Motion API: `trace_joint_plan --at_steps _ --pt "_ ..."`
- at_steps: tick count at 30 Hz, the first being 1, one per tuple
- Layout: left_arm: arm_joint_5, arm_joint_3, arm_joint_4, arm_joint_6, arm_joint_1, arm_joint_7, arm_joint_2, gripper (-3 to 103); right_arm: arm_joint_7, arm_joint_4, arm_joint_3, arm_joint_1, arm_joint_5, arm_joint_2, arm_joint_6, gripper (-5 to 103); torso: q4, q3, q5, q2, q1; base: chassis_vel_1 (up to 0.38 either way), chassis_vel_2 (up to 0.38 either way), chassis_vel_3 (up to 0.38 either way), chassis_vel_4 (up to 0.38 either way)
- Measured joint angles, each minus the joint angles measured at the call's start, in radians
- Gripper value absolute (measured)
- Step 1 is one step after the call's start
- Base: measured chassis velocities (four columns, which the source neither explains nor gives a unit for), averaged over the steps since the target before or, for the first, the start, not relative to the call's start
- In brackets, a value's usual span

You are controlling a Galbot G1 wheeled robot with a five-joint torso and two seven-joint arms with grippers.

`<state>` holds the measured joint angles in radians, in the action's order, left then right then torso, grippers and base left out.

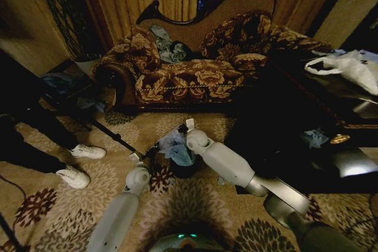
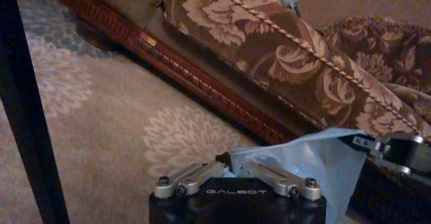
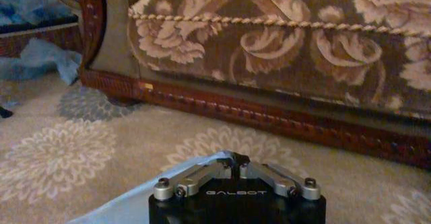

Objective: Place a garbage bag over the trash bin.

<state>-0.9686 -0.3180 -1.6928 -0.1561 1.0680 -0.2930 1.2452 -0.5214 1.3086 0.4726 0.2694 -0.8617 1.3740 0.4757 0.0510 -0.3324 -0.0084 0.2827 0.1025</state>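
Observation:
The pale blue-grey garbage bag (image 1: 175, 147) hangs bunched over the small black trash bin (image 1: 184, 170) on the carpet in front of the sofa. My left gripper (image 1: 147, 155) is at the bag's left edge, and in the left wrist view its fingers (image 2: 202, 176) are pinched together on the garbage bag's film (image 2: 316, 158). My right gripper (image 1: 189, 127) holds the far right side. In the right wrist view the right gripper (image 3: 237, 162) is shut on an edge of the garbage bag (image 3: 135, 206). Most of the bin is hidden under the bag.
A floral sofa (image 1: 195, 75) stands close behind the bin. A dark table (image 1: 348, 163) at the right carries a white plastic bag (image 1: 354, 66) and a small blue-grey scrap (image 1: 315, 138). A person's legs in white shoes (image 1: 80, 163) and a black pole (image 2: 27, 113) are at the left.

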Motion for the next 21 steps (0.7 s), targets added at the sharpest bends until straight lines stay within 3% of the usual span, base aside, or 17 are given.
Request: trace_joint_plan --at_steps 9,16,21 --pt "-0.001 -0.013 0.037 0.008 -0.021 0.005 0.007 0 0.038 -0.117 0.024 -0.015 0.063 0.089 -0.026 0 -0.0003 0.0 -0.0002 0.0 0.0 0.0 0.0 0.0 0.0" --pt "-0.009 -0.012 0.163 -0.003 -0.084 0.067 -0.007 0 0.063 -0.198 0.021 -0.029 0.102 0.116 -0.047 0 0.0 0.0 -0.0003 0.0 0.0 0.0 0.0 0.0 0.0" --pt "-0.009 -0.004 0.178 -0.01 -0.08 0.086 -0.008 0 0.095 -0.271 0.01 -0.043 0.141 0.142 -0.067 0 -0.0002 0.0 -0.0003 0.0 0.0 0.0 0.0 0.0 0.0"
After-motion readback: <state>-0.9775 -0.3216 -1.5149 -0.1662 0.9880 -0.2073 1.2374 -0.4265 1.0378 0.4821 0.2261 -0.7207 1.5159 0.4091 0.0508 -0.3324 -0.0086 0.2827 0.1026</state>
